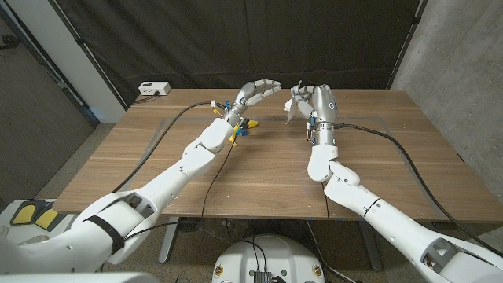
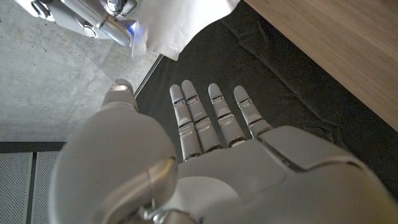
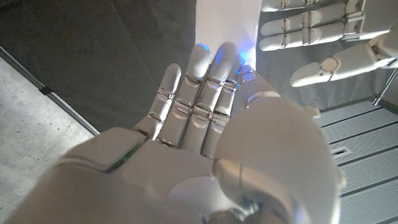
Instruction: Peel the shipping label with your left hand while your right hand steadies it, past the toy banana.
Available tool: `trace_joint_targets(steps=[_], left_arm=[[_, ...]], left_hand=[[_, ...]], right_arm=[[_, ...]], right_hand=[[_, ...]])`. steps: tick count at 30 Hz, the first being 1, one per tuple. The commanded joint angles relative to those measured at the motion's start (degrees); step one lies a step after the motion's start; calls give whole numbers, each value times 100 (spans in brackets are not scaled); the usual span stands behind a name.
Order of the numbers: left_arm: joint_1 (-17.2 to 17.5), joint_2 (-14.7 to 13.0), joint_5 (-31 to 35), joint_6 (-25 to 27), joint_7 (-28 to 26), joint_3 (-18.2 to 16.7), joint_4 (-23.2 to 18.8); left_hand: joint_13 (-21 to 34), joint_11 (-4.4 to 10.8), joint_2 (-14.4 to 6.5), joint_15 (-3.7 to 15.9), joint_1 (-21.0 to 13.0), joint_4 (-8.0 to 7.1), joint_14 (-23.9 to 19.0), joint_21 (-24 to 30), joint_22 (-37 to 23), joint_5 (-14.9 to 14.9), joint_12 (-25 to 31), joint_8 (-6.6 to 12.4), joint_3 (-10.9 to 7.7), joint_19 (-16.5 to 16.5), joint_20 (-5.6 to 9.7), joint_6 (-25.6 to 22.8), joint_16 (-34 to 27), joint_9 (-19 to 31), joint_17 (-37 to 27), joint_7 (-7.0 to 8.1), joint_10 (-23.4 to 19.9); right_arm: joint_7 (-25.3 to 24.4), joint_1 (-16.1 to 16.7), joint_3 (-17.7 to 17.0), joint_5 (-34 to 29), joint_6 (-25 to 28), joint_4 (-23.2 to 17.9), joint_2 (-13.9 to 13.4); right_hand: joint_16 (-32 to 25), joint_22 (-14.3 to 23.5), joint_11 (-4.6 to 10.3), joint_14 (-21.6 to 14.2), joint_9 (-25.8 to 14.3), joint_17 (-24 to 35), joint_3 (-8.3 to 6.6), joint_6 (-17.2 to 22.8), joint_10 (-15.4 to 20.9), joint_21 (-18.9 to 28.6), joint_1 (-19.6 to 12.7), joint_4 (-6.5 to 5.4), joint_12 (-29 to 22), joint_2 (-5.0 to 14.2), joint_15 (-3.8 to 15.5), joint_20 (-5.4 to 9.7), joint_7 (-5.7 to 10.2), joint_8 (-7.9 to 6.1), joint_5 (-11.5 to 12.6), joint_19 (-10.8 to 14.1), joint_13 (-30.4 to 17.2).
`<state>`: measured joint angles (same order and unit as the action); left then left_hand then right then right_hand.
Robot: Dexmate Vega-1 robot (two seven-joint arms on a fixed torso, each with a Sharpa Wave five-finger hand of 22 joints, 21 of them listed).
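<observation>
My right hand is raised over the far middle of the table and holds a white shipping label upright against its fingers. The label lies in front of those fingers. My left hand hovers just left of the label with its fingers half open, holding nothing; a small gap separates them from the paper. In the left wrist view the label hangs beyond my left fingers. The yellow toy banana lies on the table under my left wrist, partly hidden.
A white power box sits at the table's far left corner. Black cables run along both arms across the wood. A black curtain hangs behind the table, with a concrete wall at the right.
</observation>
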<state>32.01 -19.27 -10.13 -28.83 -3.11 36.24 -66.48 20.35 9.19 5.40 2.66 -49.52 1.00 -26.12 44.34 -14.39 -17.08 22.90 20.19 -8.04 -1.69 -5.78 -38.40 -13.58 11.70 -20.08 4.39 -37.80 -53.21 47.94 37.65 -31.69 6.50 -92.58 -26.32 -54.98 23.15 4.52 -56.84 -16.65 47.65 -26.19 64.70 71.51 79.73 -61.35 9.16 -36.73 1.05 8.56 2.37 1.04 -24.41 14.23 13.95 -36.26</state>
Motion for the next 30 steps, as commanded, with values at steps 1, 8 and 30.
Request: trace_joint_targets(steps=[1,8,30], left_arm=[[5,6,-191,244,271,-15,-266],[60,-48,8,412,90,4,-492],[224,-108,165,786,-165,10,-951]], left_hand=[[-22,-14,76,515,-1,4,-30,58,-21,-10,11,17,70,-39,-36,3,-24,5,-17,-53,-40],[-77,40,174,471,-51,50,37,76,-25,-12,-63,-23,134,15,-56,88,21,0,-28,-36,50],[-219,195,-583,712,-1028,378,-499,495,-78,306,182,246,-371,-119,100,-798,-52,-63,-179,68,-768]], right_arm=[[-13,-83,135,-201,-57,21,-40],[-55,-100,159,-269,-128,18,-64],[-260,21,117,-433,-323,-105,-133]], right_hand=[[38,-5,6,-25,-21,30,-76,84,43,51,14,1,32,-23,432,44,38,-36,46,-16,-27],[59,-47,8,-49,-47,80,-144,75,67,86,42,6,56,-59,433,54,31,-31,54,-31,-10],[134,-142,36,-42,-110,180,-317,101,78,187,115,6,80,-109,440,85,43,-31,66,-83,-62]])
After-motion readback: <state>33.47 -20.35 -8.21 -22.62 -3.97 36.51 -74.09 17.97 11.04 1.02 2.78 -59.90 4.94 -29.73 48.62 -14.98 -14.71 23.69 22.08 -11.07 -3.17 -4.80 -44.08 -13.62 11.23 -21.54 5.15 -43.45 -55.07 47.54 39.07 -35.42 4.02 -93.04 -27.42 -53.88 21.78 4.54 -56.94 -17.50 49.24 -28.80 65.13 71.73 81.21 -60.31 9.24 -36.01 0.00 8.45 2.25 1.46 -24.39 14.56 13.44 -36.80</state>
